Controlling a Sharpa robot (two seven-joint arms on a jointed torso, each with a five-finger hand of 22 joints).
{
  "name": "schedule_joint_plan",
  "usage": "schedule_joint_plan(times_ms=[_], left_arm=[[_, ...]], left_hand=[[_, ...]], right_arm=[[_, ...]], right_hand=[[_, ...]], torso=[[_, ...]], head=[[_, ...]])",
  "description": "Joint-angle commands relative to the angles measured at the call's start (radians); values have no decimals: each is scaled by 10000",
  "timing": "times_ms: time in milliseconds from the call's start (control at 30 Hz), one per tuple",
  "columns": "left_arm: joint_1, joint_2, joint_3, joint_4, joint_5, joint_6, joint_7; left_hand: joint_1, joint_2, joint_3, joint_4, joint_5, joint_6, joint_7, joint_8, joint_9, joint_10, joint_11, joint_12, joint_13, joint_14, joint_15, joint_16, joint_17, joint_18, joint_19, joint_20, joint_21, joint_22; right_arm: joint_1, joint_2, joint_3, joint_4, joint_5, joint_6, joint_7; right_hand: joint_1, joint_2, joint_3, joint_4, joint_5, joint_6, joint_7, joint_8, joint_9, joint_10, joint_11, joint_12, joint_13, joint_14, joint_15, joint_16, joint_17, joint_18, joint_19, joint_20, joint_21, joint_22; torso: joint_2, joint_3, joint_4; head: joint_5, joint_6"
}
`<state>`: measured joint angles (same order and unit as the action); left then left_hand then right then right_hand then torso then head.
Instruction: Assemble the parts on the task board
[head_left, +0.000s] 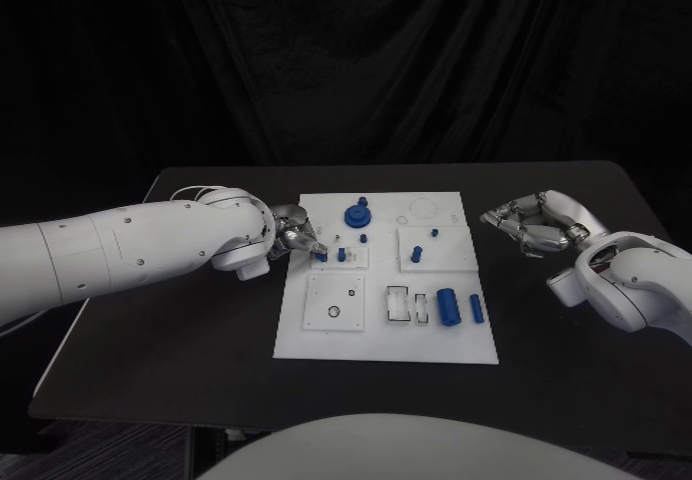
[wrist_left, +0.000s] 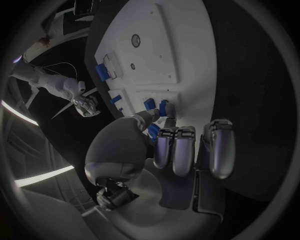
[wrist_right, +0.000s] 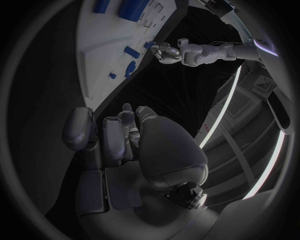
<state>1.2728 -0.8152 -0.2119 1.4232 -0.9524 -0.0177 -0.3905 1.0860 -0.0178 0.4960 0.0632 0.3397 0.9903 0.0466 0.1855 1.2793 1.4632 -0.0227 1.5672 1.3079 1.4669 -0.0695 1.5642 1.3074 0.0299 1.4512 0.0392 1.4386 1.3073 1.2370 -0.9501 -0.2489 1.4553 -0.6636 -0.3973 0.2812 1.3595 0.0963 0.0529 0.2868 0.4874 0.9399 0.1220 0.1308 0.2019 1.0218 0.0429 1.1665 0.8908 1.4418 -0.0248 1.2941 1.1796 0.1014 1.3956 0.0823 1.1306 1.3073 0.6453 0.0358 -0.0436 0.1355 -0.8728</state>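
Left hand (head_left: 293, 236) at task board (head_left: 387, 345) left edge, frame centre-left, fingertips (wrist_left: 167, 109) pinched on small blue part (head_left: 319, 255) over upper-left inset. Right hand (head_left: 537, 226) curled, holding nothing, hovering over bare table (head_left: 173, 330) just off board's right edge. 2 blue cylinders (head_left: 449, 306) lying lower-right on board. Open black surface either side of board.

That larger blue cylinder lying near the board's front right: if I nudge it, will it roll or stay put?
The larger blue cylinder lies on its side on the flat white task board, so it would probably roll sideways if pushed across its length. It looks smooth and rigid, so the fingers may slip. A thinner blue piece beside it could be knocked.
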Motion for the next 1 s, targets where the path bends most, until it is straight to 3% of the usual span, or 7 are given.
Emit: schedule_joint_plan(times_ms=[33, 1000], left_arm=[[-32, 24, 8, -27, -243, 13, 117], [-165, 194, 8, -270, -281, -113, 293]], left_hand=[[3, 69, 5, 79, -36, -14, -38, -59, 16, 1076, -43, 36, 2629, 1039, -54, 66, 2633, 191, -78, -8, -57, 1315], [-52, 125, -24, 156, -57, 4, -34, -60, 8, 1076, -38, 36, 2629, 1039, -49, 66, 2633, 197, -93, -3, -80, 1298]], right_arm=[[-33, 3, 5, 28, -35, 77, -116], [-39, -21, 6, 43, -35, 111, -167]], right_hand=[[30, -21, 41, 17, 38, 77, 22, -39, -9, -34, 17, -43, -14, 0, -16, -30, -12, -46, -15, -18, -43, 1032], [34, -25, 47, 17, 44, 78, 21, -40, -9, -39, 16, -47, -26, 0, -14, -29, -13, -48, -13, -17, -41, 1036]], torso=[[-2, -3, -1], [5, -1, 2]], head=[[3, 2], [-1, 2]])
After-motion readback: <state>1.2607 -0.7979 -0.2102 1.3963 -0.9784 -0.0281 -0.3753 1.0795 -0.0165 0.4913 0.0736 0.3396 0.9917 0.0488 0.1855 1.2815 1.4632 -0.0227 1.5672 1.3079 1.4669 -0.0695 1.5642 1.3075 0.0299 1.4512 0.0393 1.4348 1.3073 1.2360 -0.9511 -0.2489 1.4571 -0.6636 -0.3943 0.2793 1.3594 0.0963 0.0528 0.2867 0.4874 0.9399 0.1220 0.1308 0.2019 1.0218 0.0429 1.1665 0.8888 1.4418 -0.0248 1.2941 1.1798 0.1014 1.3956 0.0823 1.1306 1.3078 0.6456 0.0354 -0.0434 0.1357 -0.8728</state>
